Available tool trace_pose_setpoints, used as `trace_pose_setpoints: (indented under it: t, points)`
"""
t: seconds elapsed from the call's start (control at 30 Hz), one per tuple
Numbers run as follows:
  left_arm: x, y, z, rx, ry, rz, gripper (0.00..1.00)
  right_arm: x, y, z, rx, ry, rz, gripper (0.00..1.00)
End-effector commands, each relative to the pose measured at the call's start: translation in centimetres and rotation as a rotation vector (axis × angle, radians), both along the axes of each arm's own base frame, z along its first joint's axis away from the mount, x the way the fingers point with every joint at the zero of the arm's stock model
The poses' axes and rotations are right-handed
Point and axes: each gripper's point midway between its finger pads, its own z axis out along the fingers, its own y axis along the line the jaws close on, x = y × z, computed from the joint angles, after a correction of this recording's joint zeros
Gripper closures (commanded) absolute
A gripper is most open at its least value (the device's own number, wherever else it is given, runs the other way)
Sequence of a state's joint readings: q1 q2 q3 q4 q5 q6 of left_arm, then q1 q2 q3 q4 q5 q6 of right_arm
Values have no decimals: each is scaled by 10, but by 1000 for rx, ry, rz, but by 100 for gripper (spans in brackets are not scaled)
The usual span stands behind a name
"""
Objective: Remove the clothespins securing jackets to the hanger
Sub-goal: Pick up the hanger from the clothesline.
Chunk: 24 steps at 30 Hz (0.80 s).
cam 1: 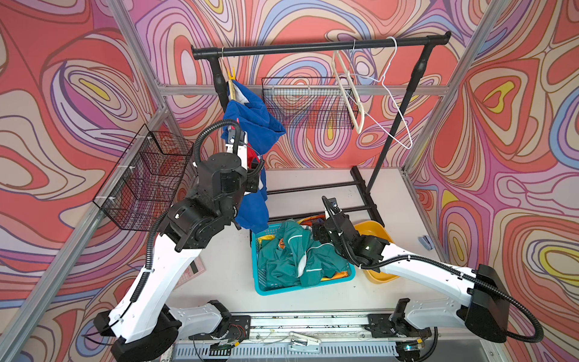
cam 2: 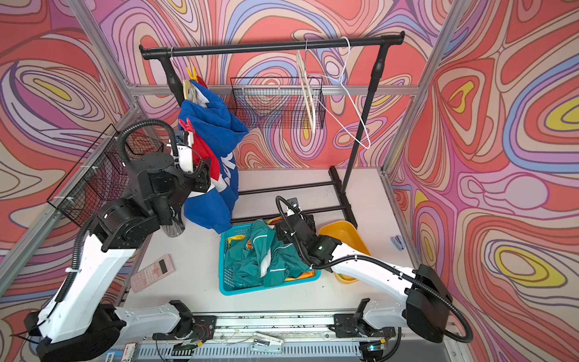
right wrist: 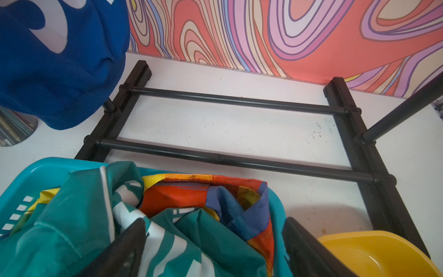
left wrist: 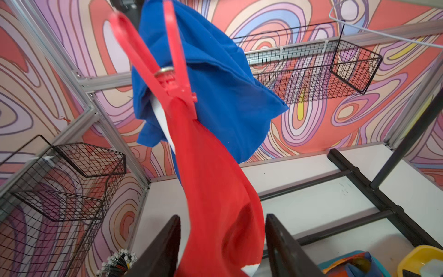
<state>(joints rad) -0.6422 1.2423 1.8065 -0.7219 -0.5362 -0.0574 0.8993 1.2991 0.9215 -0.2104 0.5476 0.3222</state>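
Red peg: the red peg (cam 2: 187, 124) is clamped on the blue jacket (cam 2: 216, 125), left of centre in the upper half of both top views, right by the left arm's wrist.
Which way from the fingers: straight up the cloth. The left gripper (left wrist: 223, 218) sits lower on the same red strip, with the peg's nose toward the fingers and its handles splayed away.
Long axis: it runs along the hanging strip, tilted a little off upright.
Left fingers: partway apart, with red cloth filling the gap. I can't tell whether they pinch it. They're not on the peg.
Right fingers: the right gripper (right wrist: 214, 223) is spread wide with nothing in it, low over the basket at lower centre.
Nearer arm: the left, easily. The right is well apart from both pegs.
Yellow peg: the yellow peg (cam 1: 231, 72) is upper left, just under the rail (cam 1: 313, 47), on the wooden hanger (cam 2: 187, 89) at the collar.
Coming move, my read: close the left fingers on the red strip where they are, below the peg.
Turquoise basket (cam 1: 282, 290): teal jacket (cam 1: 291, 254) on top, patchwork jacket (right wrist: 191, 194) beneath, no peg seen.
Yellow tub (cam 1: 372, 228): right of the basket, partly under the right arm, contents unclear.
Wire baskets (cam 1: 147, 175): one at left, one at upper centre, and I spot no peg in either.
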Motion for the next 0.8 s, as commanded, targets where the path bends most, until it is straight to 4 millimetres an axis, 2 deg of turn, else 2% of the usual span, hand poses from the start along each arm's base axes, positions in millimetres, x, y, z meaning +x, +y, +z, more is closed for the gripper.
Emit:
trace_pose_setpoints:
  t: [0.0,0.1,0.23,0.37,0.67,0.77]
  points:
    - [-6,-1,5,-55,7,-44,62,0,-3,-3,-25,-9,-11,7]
    - [-6,-1,7,-62,-9,-46,81,0,-3,-5,-28,-4,-12,7]
    - [-7,0,9,-50,-18,-46,100,0,-2,-10,-32,6,-13,7]
    - [-11,4,19,-41,-50,-42,100,0,-2,-14,-43,18,-13,7]
    - [-25,7,57,-72,-154,-89,100,-1,-1,-11,-37,19,-7,7]
    - [-26,6,76,-93,-213,-99,100,0,0,-10,-34,18,-5,7]
